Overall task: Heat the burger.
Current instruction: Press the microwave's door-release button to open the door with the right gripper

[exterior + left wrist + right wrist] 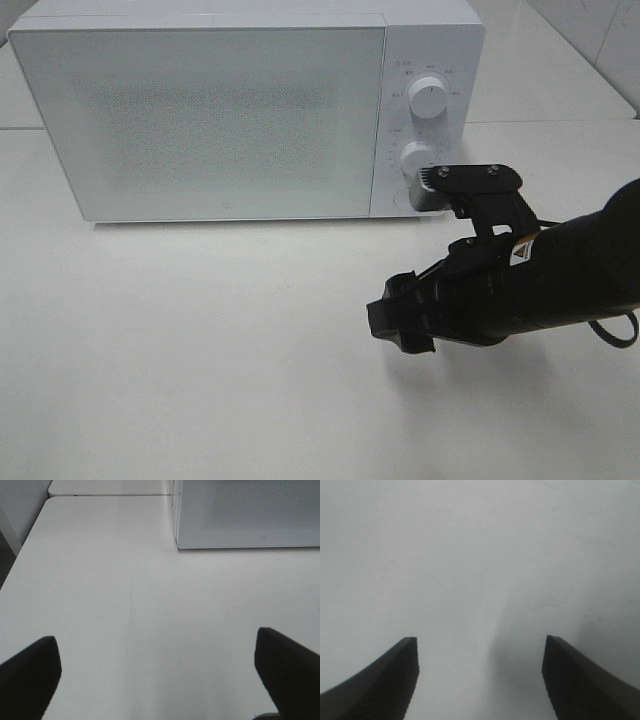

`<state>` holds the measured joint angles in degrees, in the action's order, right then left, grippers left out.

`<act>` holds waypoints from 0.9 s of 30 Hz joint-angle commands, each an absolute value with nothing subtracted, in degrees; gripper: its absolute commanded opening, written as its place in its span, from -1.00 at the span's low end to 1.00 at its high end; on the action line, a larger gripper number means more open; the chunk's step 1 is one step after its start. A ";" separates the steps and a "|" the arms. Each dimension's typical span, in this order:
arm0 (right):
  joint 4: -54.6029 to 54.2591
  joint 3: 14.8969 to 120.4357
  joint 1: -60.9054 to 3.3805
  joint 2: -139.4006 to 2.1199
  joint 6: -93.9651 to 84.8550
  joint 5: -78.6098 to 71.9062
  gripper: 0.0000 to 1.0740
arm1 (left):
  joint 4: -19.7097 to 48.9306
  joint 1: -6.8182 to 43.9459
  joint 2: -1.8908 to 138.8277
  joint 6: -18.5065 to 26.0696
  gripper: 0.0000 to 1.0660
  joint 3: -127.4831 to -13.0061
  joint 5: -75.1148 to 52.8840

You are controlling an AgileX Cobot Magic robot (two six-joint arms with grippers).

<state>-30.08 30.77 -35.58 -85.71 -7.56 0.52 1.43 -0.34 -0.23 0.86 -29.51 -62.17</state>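
Though near the shut microwave (pixel 200 110), right claw (pixel 480 642) released, empty; left claw (pixel 157 647) likewise wide.

We look across a smooth white tabletop (pixel 200 350), evenly lit by soft light that leaves only faint shadows. A thin seam parts it from a second white tabletop (pixel 100 486) butted against its far edge. Past the far right corner lies a pale tiled surface with grey joints (pixel 612 40); wall or floor, we cannot tell. Off the left edge we see a pale grey panel (pixel 20 510) and a dark strip (pixel 4 555).
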 commanded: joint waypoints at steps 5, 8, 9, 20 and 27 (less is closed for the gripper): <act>-14.90 37.70 -35.35 -85.03 -3.90 20.91 0.30 | 2.06 -0.46 -1.20 0.80 0.83 -29.56 -61.48; -12.78 38.90 -35.35 -85.03 -3.21 26.81 0.30 | 2.06 -0.46 -1.20 0.80 0.83 -29.56 -61.48; -12.78 38.90 -35.35 -85.03 -3.21 26.81 0.30 | 2.06 -0.46 -1.20 0.80 0.83 -29.56 -61.48; -11.06 39.25 -35.41 -74.20 -3.15 39.02 0.43 | 2.06 -0.46 -1.20 0.80 0.83 -29.56 -61.48; -11.00 39.25 -35.41 -59.82 -3.04 45.78 0.42 | 2.06 -0.46 -1.20 0.80 0.83 -29.56 -61.48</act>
